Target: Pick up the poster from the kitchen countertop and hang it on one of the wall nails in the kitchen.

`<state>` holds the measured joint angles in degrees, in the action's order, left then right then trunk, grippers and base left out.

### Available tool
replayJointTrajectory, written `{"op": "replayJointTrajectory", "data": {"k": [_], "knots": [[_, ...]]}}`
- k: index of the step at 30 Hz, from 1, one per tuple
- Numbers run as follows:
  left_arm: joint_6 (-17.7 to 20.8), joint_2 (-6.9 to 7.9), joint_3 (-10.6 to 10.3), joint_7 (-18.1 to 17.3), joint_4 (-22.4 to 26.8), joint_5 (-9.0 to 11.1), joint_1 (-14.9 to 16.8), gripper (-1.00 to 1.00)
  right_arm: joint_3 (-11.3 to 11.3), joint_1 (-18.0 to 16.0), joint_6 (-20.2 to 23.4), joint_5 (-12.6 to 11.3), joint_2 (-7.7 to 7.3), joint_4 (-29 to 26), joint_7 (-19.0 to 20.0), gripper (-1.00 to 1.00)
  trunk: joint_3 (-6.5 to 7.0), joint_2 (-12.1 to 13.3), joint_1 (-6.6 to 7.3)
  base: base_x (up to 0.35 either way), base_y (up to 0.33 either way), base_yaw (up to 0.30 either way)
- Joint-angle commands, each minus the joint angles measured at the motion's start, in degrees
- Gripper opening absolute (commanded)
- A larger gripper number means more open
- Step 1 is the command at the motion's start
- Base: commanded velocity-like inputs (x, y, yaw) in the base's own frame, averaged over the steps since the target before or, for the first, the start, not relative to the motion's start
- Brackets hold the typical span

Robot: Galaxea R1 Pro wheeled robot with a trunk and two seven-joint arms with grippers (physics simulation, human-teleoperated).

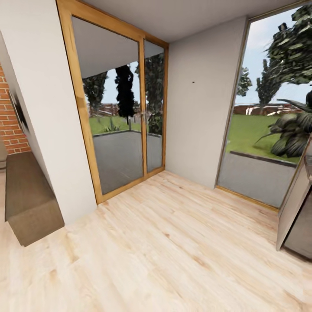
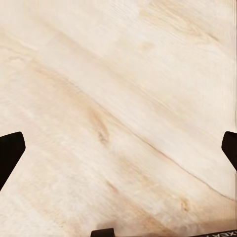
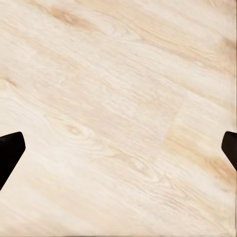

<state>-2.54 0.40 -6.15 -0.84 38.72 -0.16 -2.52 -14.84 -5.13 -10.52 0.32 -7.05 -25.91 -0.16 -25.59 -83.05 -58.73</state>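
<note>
- The left claw [image 2: 118,148] is spread wide, its 2 dark fingertips [image 2: 10,150] at opposite edges of the left wrist view, with nothing between them; pale wood floor [image 2: 123,98] lies below.
- The right claw [image 3: 118,148] is equally wide open and empty over the same floor.
- A small dark speck, possibly a wall nail [image 1: 193,82], marks the white wall [image 1: 199,108].
- A wood-framed glass door [image 1: 121,112] stands left of that wall, a tall window [image 1: 268,121] right of it.
- A grey cabinet [image 1: 294,216] edges the right side; a brown step [image 1: 28,199] lies left by a brick wall [image 1: 8,121].
- Broad bare floor lies open ahead.
</note>
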Motion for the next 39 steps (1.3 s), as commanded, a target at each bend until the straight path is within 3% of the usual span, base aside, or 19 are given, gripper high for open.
{"op": "replayJointTrajectory", "data": {"k": [1,39], "knots": [[-0.1,0.04,-0.1,0.0,0.1,0.0,0.0,1.0,-0.1,-0.1,-0.2,0.0,0.02,0.1,0.0,1.0,-0.05,0.0,0.0,0.0,0.0,-0.3],[-0.1,0.04,-0.1,0.0,0.0,0.0,0.0,1.0,-0.1,-0.1,-0.2,0.0,0.02,0.1,0.0,1.0,-0.05,0.0,0.0,0.0,0.0,-0.3]]}}
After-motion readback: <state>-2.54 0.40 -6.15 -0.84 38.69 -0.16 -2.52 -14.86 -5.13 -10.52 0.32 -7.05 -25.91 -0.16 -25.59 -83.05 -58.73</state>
